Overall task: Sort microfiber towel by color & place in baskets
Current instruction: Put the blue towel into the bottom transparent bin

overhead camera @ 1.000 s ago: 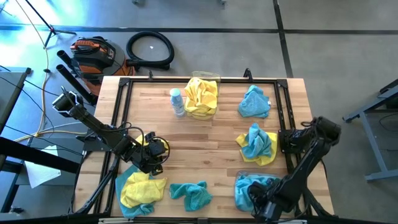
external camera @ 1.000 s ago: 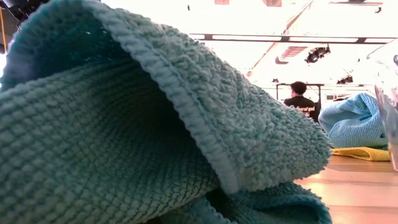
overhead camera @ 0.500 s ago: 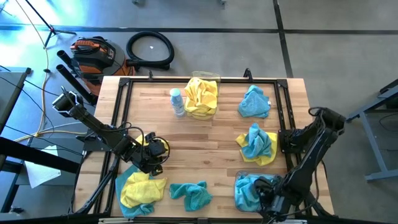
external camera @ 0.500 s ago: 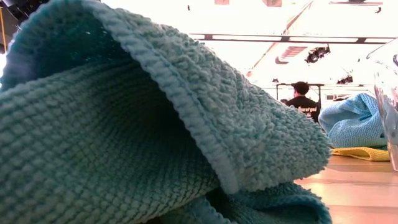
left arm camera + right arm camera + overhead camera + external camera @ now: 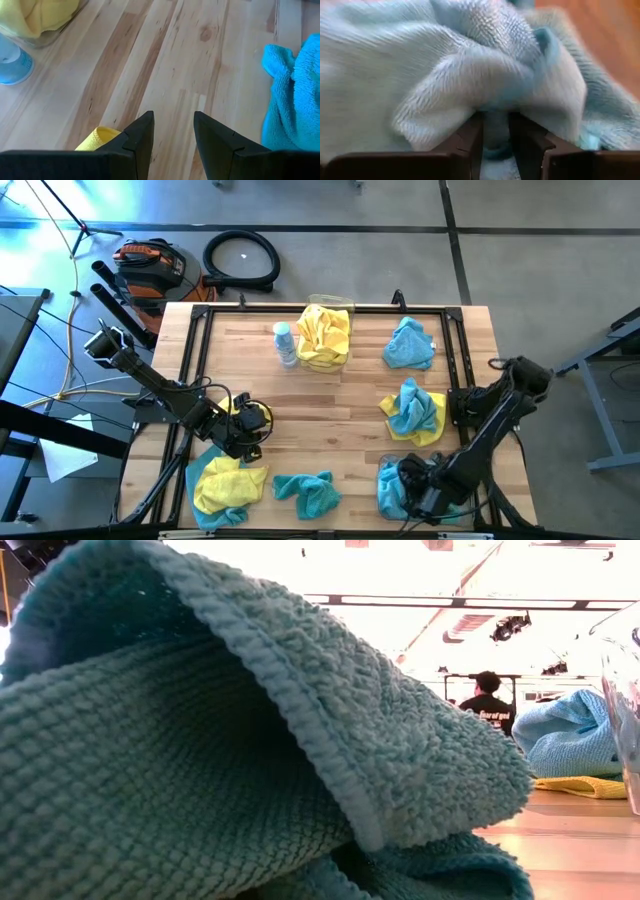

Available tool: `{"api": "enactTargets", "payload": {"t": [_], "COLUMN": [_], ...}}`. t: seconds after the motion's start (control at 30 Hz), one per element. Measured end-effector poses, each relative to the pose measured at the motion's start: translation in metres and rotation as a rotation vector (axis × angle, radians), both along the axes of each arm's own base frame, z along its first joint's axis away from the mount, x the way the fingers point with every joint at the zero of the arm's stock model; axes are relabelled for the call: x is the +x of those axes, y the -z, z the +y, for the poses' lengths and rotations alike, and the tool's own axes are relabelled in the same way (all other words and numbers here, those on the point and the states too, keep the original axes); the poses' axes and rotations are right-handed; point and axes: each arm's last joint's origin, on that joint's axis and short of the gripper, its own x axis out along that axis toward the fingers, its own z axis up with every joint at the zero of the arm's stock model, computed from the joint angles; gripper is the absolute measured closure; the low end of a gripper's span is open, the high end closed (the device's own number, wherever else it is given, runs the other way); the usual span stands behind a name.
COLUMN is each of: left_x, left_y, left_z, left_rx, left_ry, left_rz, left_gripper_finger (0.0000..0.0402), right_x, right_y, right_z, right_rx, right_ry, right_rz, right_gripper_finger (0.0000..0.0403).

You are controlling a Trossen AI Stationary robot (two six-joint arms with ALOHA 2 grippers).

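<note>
My right gripper (image 5: pixel 415 492) is down in the pile of teal towels (image 5: pixel 400 485) in the clear tub at the table's near right; its fingers are closed on teal cloth (image 5: pixel 495 131). My left gripper (image 5: pixel 250 427) (image 5: pixel 173 135) is open and empty over bare wood at the near left. A yellow towel on a teal one (image 5: pixel 226 485) lies just nearer than it. Another teal towel (image 5: pixel 305 493) lies at the near middle. A teal towel on a yellow one (image 5: pixel 413 412) lies at the right. A teal towel (image 5: pixel 408 344) lies at the far right. Yellow towels fill the far tub (image 5: pixel 326 335). My right gripper pinches a fold of a teal towel (image 5: pixel 496 142) between its two fingers (image 5: pixel 470 142). The cloth bulges over both fingertips. The towel lies on the pile in the tub and is slack. One layer or several, I cannot tell.
A small white-and-blue bottle (image 5: pixel 285 343) stands beside the yellow tub. In the low view the near teal towel (image 5: pixel 220 740) fills most of the picture; a person (image 5: pixel 487 700) stands far behind the table. A black frame (image 5: pixel 320 308) runs round the tabletop.
My right gripper has moved a little toward the table's far edge over the teal pile in the near right tub, and its arm has swung with it. My left arm and the other towels have kept still.
</note>
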Motion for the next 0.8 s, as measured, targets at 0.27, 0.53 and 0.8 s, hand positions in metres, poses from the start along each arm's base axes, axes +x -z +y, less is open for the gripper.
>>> {"api": "enactTargets", "payload": {"t": [0.27, 0.53, 0.8], "left_x": [0.0, 0.001, 0.001], "left_y": [0.0, 0.0, 0.0], "left_z": [0.0, 0.0, 0.0], "left_rx": [-0.004, -0.004, -0.004], "left_ry": [0.0, 0.0, 0.0], "left_rz": [-0.005, -0.007, -0.007], "left_gripper_finger": [0.0273, 0.0273, 0.0273], "right_x": [0.0, -0.003, -0.012], "right_y": [0.029, -0.01, -0.058], "right_z": [-0.001, -0.001, -0.003], "right_rx": [0.022, 0.007, -0.145], "right_ry": [-0.014, -0.021, -0.046], "right_rz": [0.031, 0.001, -0.116], "right_gripper_finger": [0.0316, 0.0316, 0.0316]}}
